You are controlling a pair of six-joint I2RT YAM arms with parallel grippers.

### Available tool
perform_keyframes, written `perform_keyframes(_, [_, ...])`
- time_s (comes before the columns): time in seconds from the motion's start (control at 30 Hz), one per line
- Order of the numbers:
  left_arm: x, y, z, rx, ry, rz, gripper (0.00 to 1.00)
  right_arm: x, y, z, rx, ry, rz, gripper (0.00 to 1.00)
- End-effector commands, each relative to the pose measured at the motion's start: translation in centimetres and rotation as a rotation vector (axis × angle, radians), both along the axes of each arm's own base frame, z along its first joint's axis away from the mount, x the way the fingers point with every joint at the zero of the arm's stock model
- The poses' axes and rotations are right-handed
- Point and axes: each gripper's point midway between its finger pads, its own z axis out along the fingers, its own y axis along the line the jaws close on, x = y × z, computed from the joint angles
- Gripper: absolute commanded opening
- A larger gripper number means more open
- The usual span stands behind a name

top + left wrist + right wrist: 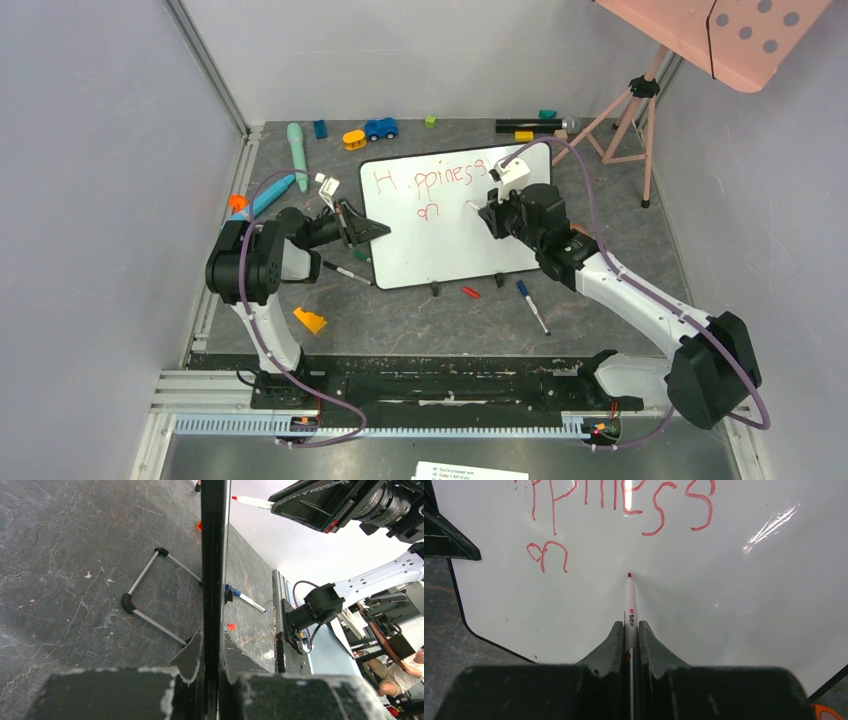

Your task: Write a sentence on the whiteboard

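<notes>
The whiteboard (pixel 440 255) lies tilted mid-table. The sentence (pixel 432 180) in red reads "H ppiness" with "on" (pixel 430 211) below it. It also shows in the right wrist view (pixel 624 500), with "on" (pixel 546 555) to the left. My left gripper (pixel 372 229) is shut on the board's left rim (pixel 214 555), and its jaws clamp the edge (pixel 215 652). My right gripper (pixel 488 213) is shut on a white red-tipped marker (pixel 630 602). The marker's tip (pixel 629 575) is at the board surface, right of "on".
A blue-capped marker (pixel 530 305), a red cap (pixel 470 292) and a black marker (pixel 345 272) lie near the board's front edge. An orange wedge (pixel 310 320) lies front left. Toys and pens line the back. The pink dotted panel (pixel 720 30) stands on a tripod (pixel 635 115) back right.
</notes>
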Motion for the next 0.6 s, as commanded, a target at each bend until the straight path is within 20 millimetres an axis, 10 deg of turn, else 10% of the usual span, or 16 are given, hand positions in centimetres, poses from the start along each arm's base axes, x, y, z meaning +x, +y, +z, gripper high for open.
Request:
perform_keyframes(0.0, [0.5,0.34,0.92,0.026,-0.15,0.011,0.02,0.66,1.46,2.68,0.037,-0.049,0.047,0.0])
perform_keyframes(0.57, [0.48,0.33,0.89,0.026,-0.148,0.011,0.02,1.44,1.17,1.76,0.016,-0.018,0.004,0.0])
